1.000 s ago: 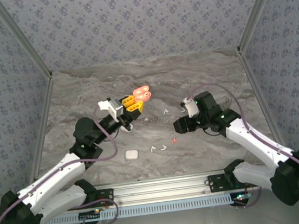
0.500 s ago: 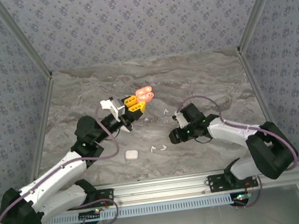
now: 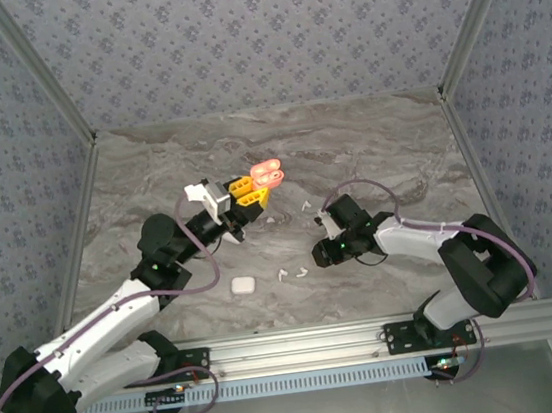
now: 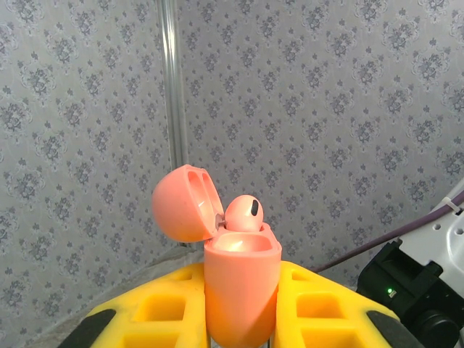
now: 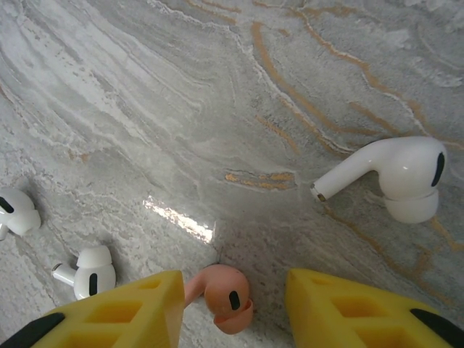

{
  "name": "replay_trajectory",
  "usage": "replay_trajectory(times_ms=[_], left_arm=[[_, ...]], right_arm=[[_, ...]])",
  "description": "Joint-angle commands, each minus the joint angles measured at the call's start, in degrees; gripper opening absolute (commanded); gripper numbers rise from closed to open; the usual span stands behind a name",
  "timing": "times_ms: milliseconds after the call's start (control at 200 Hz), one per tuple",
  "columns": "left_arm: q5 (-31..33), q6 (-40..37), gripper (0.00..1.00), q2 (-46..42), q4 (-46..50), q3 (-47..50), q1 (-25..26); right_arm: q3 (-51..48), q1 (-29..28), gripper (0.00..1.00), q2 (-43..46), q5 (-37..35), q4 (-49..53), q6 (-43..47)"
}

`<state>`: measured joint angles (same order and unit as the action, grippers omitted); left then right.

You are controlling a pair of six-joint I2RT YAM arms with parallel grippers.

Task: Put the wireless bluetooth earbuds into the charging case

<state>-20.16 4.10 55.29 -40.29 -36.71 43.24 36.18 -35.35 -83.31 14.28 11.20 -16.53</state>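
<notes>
Right gripper: low over the marble table, yellow fingers a little under half open, gripping nothing. The loose pink earbud lies on the table in the gap between them. Its stem runs towards the finger on the wrist view's left edge; cannot tell whether they touch. It is clear of the other finger.

Around those fingers:
- large white earbud lies beyond the far-side finger, apart from it, stem pointing in towards the gap
- small white earbud sits just outside the near-side finger
- third white earbud lies farther out, cut by the frame edge
- nothing lies between the pink bud and the open fingers

Left gripper: raised, fingers closed on the body of the pink charging case. The lid is hinged back, and the seated pink earbud stands in one socket above the fingertips.

A white case lies on the table, nearer the robot than the left fingers.
</notes>
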Motion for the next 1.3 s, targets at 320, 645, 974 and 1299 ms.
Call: replay_trajectory(times_ms=[320,645,974,1299], left_arm=[[0.12,-0.18,0.00,-2.29,-0.25,-1.61,0.32],[0.45,-0.15,0.00,-2.53,1.07,-1.61,0.33],[1.27,1.64,0.00,-2.10,1.58,-0.11,0.33],[-0.98,5.73,0.00,2.90,0.18,-1.06,0.30]], right_arm=[[1.78,-5.86,0.34,-4.12,-5.63,2.66,0.75],[2.30,-6.45,0.21,-1.82,-6.47,2.94,1.21],[4.09,-4.72,0.22,16.72,-13.68,8.04,7.58],[14.50,-4.55,0.22,33.15,-19.72,5.29,24.89]])
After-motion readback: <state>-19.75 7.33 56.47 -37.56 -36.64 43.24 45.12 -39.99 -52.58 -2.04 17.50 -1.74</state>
